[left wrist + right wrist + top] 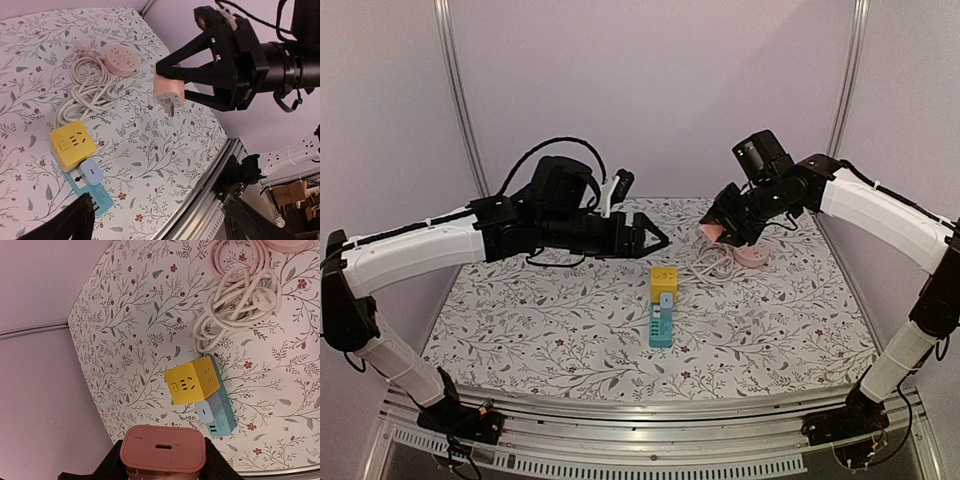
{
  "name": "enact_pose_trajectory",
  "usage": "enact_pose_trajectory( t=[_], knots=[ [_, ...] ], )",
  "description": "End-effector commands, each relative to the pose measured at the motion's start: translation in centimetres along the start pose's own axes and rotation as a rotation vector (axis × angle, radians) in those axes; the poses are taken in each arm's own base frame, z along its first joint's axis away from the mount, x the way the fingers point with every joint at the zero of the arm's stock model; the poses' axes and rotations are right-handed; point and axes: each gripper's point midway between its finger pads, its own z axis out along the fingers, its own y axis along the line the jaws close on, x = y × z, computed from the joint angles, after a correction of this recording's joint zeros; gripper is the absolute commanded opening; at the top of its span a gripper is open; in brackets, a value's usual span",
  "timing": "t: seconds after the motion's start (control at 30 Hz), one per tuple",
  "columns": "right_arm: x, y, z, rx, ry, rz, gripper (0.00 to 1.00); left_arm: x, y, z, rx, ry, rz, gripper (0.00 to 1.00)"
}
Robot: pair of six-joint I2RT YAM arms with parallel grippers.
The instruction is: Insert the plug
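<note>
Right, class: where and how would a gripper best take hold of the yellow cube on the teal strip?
Come from above onto the yellow cube, closing on its two flat side faces that lie across the teal strip. Those faces look parallel and free, while the small white plug crowds its near face.

The worktop (550, 330) is white, printed with grey-green leafy sprigs and small red flowers. The cube socket (664, 283) is bright yellow, the strip (661, 335) teal, the small adapter (91, 172) pale grey-white. The plug (168, 89) is dusty pink, like the round socket (120, 59). The coiled cord (82, 95) is cream. The right gripper (172, 80) is black.
</note>
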Motion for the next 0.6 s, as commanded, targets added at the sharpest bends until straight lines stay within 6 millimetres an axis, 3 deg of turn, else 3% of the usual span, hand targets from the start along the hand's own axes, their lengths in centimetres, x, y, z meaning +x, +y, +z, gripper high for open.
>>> enact_pose_trajectory(
  t=[0.0, 0.23, 0.57],
  knots=[
    [1.2, 1.3, -0.5, -0.066, 0.046, -0.099, 0.0, -0.6, -1.5, 2.4, 0.013, -0.078, -0.029, 0.89],
    [2.6, 1.4, -1.6, -0.125, 0.097, -0.123, 0.0, -1.0, -2.3, 6.3, 0.032, -0.104, -0.068, 0.82],
    [3.4, 2.2, -2.2, -0.18, 0.127, -0.134, 0.0, -2.7, -3.5, 9.9, 0.071, -0.124, -0.025, 0.67]
  ],
)
